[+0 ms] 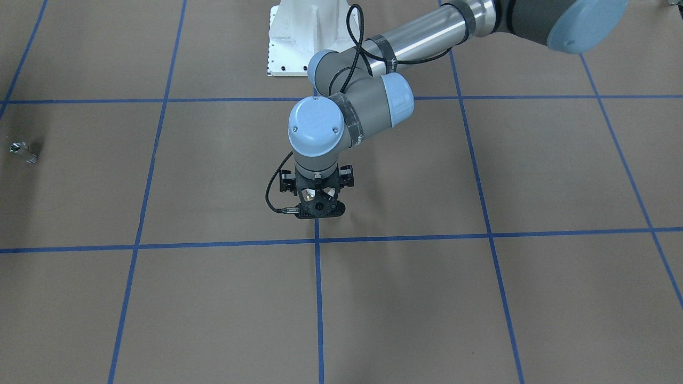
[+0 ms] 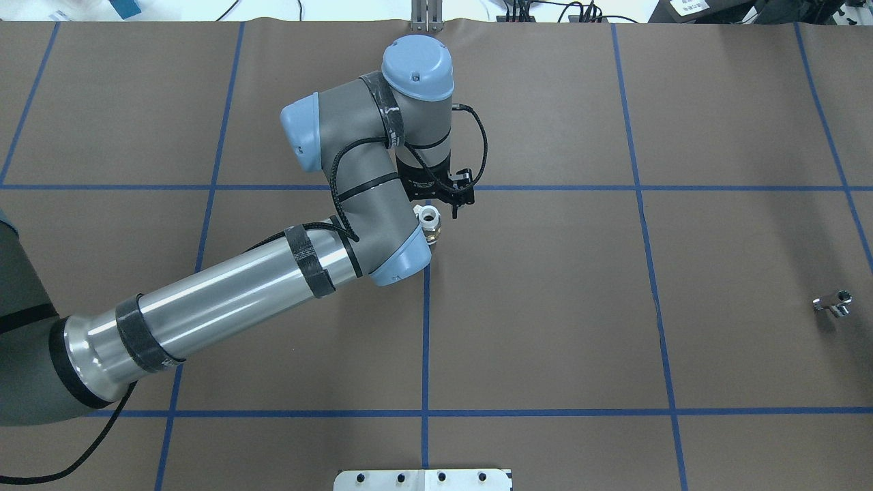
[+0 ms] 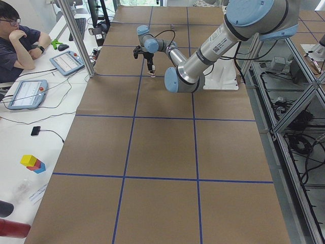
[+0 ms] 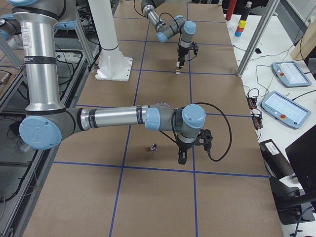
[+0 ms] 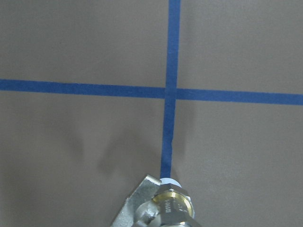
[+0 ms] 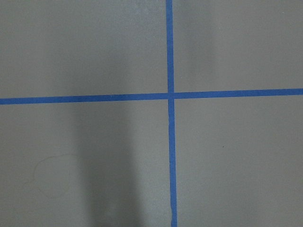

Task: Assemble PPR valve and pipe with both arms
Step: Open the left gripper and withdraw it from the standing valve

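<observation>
The table (image 2: 545,307) has a flat brown covering crossed by a grid of blue tape lines (image 2: 425,341). The left arm (image 2: 225,300) is grey with a polished silver tube, light blue joint caps (image 2: 417,67) and black cables (image 2: 477,136). The right arm (image 4: 113,118) shows the same colours. The PPR valve (image 5: 173,203) has a white end collar, a brass body and a pale silvery handle. The pipe (image 2: 833,303) is shiny silver-grey. The pedestal base (image 1: 299,37) is white.
</observation>
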Controlling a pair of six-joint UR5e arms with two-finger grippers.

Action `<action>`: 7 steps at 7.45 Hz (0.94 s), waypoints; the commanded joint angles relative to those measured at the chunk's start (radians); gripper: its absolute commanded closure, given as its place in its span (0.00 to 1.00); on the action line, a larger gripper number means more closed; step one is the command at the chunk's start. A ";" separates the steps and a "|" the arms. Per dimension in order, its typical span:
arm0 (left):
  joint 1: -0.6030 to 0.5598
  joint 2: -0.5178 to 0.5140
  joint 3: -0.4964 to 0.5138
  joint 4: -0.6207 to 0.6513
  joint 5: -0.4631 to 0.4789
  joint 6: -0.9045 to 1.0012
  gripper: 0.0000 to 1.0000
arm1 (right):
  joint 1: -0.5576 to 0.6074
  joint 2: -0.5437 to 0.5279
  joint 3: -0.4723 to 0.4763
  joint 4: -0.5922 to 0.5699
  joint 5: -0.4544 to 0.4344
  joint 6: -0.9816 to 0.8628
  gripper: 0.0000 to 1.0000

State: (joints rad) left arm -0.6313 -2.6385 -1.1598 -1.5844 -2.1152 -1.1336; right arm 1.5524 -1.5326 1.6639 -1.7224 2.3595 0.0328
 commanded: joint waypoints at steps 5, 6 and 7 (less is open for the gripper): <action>-0.197 0.426 -0.528 0.038 -0.019 0.245 0.00 | -0.204 -0.033 0.195 0.074 -0.008 0.214 0.00; -0.206 0.469 -0.567 0.038 -0.019 0.268 0.00 | -0.233 -0.157 0.201 0.254 -0.034 0.222 0.00; -0.206 0.473 -0.577 0.053 -0.019 0.268 0.00 | -0.283 -0.244 0.201 0.426 -0.064 0.321 0.00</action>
State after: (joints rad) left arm -0.8283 -2.1996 -1.7011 -1.5435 -2.1334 -0.8858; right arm 1.3239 -1.6612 1.8567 -1.5012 2.3292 0.2703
